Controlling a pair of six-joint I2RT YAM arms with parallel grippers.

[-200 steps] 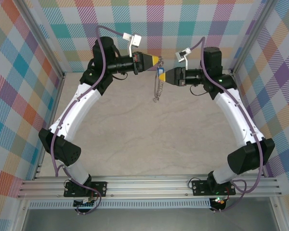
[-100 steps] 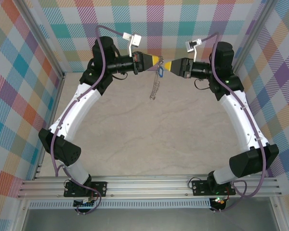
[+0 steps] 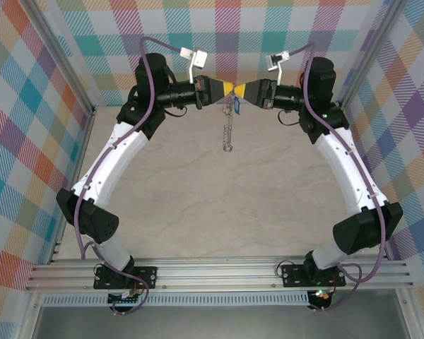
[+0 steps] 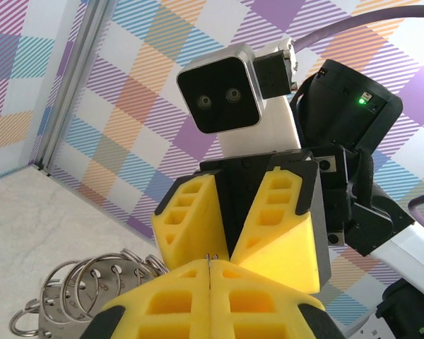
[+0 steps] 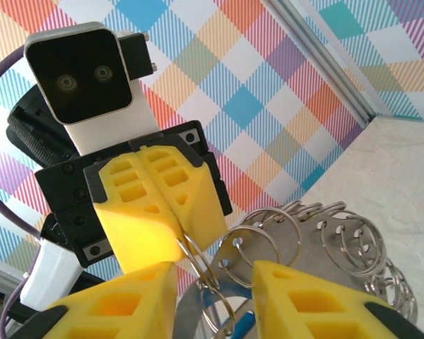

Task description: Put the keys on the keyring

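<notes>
Against plaid walls (image 3: pixel 28 106), the left claw (image 5: pixel 180 244) pinches the keyring (image 3: pixel 229 134).

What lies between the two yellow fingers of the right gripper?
In the right wrist view, thin grey metal loops of the keyring stand in the gap of the open right gripper; the shut left gripper holds one loop.

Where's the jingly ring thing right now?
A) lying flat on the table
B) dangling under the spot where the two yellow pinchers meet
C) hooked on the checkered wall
B: in the top view the keyring hangs down from the spot where the left gripper and the right gripper meet tip to tip.
</notes>
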